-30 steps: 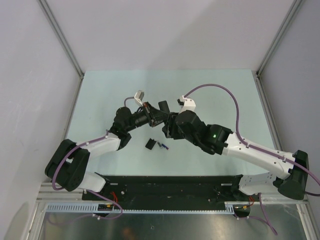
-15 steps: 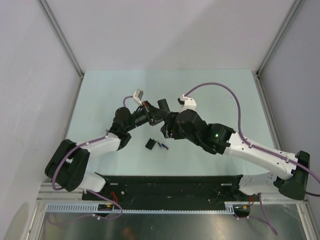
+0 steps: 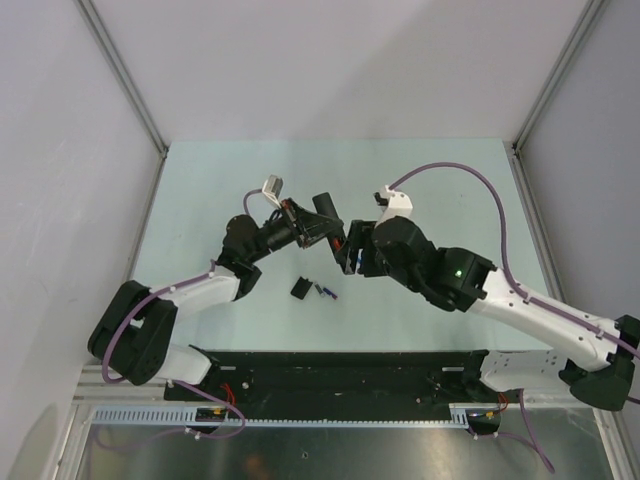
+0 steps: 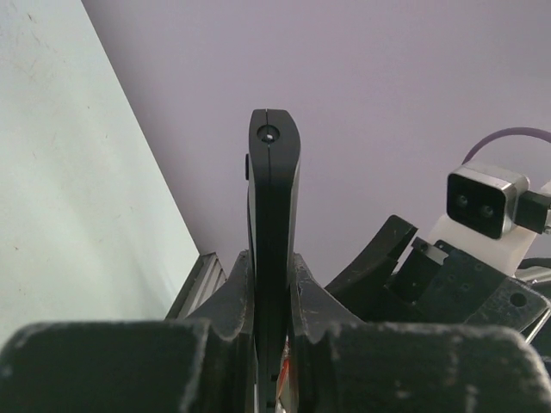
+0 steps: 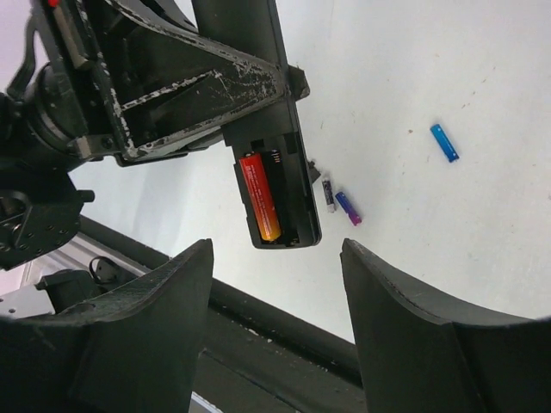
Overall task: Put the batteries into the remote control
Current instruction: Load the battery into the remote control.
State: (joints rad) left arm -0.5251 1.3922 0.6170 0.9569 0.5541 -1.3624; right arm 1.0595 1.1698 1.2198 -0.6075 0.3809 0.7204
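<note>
My left gripper (image 4: 272, 274) is shut on the remote control (image 4: 274, 185), a slim black bar held on edge above the table (image 3: 200, 200). The right wrist view shows its open battery compartment (image 5: 280, 198), where a red-orange battery (image 5: 260, 196) with a yellow end lies in one slot. The slot beside it looks empty. My right gripper (image 5: 275, 258) is open, with nothing between its fingers, just off the remote's (image 3: 328, 220) compartment end. On the table lie a small silver-grey battery, a purple-blue one (image 5: 329, 193) (image 5: 348, 208) and a blue one (image 5: 444, 142).
A small black back panel (image 3: 299, 289) lies on the table beside the loose batteries (image 3: 324, 292), below both grippers. The black base rail (image 3: 330, 370) runs along the near edge. Grey walls close in the table on three sides.
My right gripper has opened wider and drawn back to the right, away from the remote. The left gripper still holds the remote in nearly the same place.
</note>
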